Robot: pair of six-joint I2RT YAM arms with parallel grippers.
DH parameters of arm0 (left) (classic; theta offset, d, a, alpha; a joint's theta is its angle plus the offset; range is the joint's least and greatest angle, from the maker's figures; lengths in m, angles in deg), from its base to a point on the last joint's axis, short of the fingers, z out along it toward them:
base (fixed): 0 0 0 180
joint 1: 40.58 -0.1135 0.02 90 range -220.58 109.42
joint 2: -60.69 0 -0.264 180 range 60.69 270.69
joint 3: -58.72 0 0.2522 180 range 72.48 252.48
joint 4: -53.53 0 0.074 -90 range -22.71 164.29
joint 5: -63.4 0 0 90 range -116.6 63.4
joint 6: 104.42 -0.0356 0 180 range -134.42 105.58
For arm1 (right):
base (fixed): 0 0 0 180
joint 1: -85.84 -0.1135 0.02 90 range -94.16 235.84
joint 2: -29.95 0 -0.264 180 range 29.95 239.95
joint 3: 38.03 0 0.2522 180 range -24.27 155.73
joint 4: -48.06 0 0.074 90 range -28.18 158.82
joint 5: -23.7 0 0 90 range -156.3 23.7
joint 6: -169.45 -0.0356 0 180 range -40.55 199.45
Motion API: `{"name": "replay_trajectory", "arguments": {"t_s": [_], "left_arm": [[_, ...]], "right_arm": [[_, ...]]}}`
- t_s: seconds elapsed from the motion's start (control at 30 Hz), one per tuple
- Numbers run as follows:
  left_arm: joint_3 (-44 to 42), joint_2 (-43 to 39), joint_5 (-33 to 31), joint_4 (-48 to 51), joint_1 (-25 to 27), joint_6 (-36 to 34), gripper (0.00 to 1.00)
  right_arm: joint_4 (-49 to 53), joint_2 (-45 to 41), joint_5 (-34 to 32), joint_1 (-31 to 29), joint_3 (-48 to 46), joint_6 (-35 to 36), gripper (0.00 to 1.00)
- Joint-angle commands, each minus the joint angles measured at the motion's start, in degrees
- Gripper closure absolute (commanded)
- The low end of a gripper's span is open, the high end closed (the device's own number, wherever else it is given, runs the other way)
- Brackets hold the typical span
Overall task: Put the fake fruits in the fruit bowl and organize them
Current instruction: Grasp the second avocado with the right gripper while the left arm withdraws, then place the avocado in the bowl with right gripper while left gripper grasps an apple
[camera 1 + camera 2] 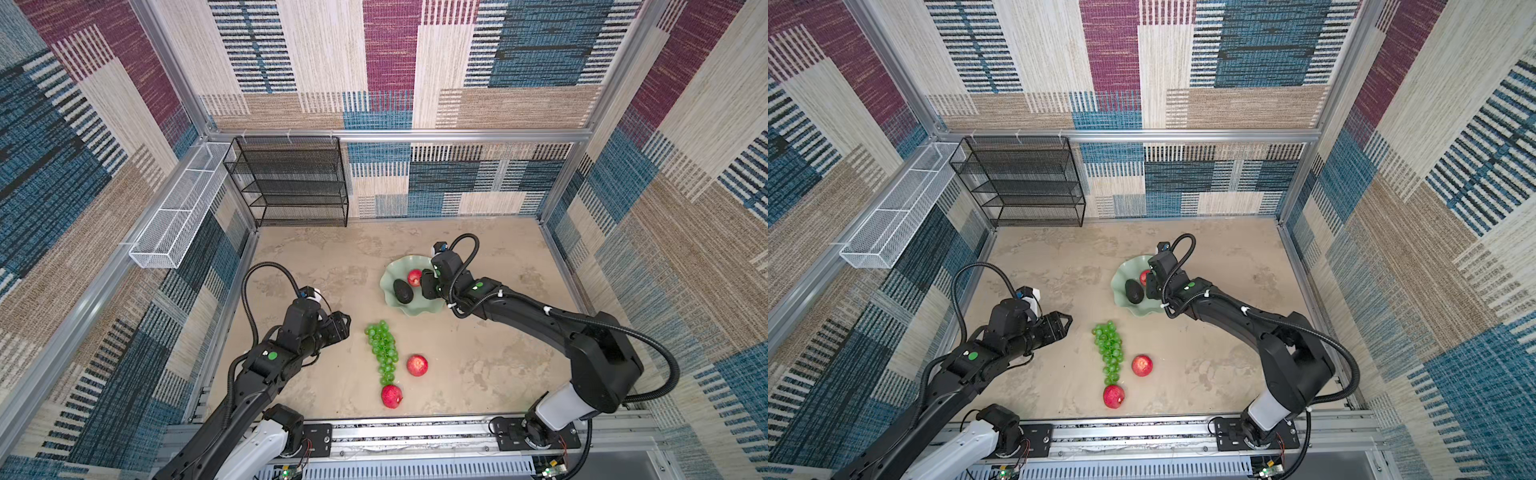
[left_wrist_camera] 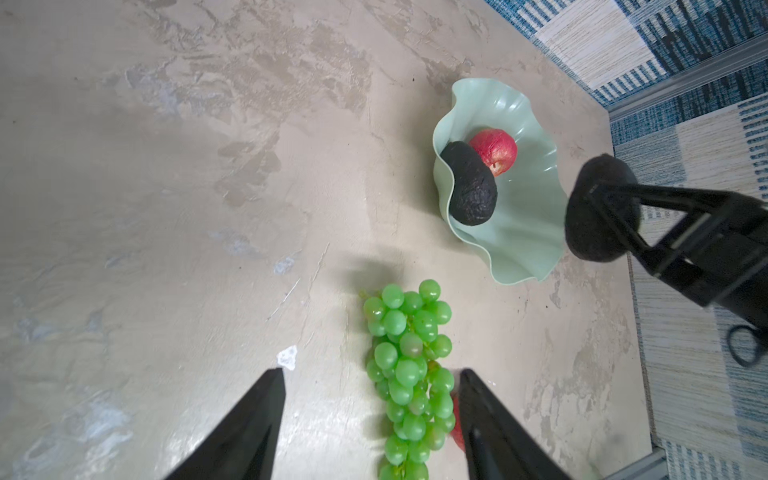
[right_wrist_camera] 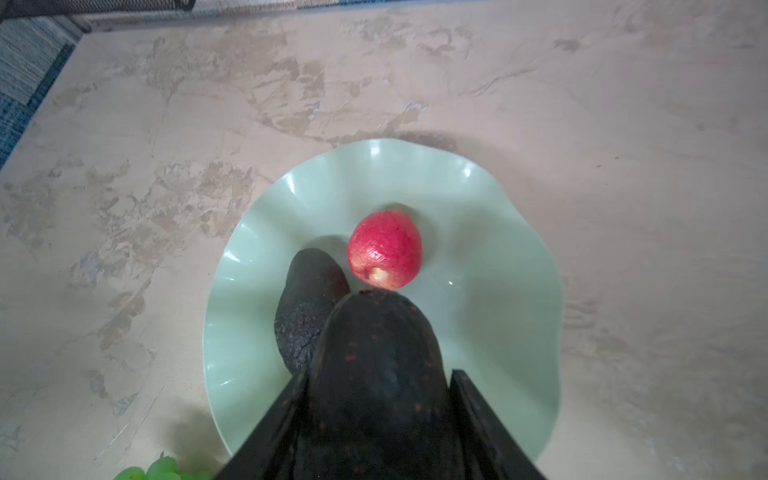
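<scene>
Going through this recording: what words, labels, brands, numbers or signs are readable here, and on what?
None can be read.
The fruit bowl, apple, avocado and grapes: no print.
Green sticker on the left arm, green sticker on the right arm: blank dots.
Circuit boards by the front rail: too small to read.

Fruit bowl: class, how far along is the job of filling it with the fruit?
Done: one apple and one avocado lie in the bowl. In hand: the right gripper holds a second avocado above the bowl. Left: the grapes and two apples lie on the table outside it; the left gripper is open and empty near the grapes.
</scene>
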Motion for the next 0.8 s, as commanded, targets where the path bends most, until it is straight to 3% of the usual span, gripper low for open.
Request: {"name": "replay_trajectory", "arguments": {"t_s": [0.0, 0.4, 0.57, 0.77], "left_arm": [[-0.9, -2.6, 1.2, 5.3, 0.0, 2.3, 0.31], [-1.1, -0.3, 7.1, 9.6, 2.0, 3.1, 0.32], [-0.7, 0.1, 6.4, 9.5, 5.8, 4.2, 0.32], [0.6, 1.0, 6.7, 9.5, 9.2, 5.3, 0.32]], "right_arm": [[-5.2, 3.1, 4.3, 0.1, 0.5, 0.8, 0.50], [-8.5, 9.7, 5.9, 0.2, -1.1, -0.6, 0.43], [-8.3, 10.1, 6.1, 0.6, -0.2, -0.4, 0.32], [-6.3, 4.5, 3.7, 1.6, 2.1, 0.9, 0.17]]}}
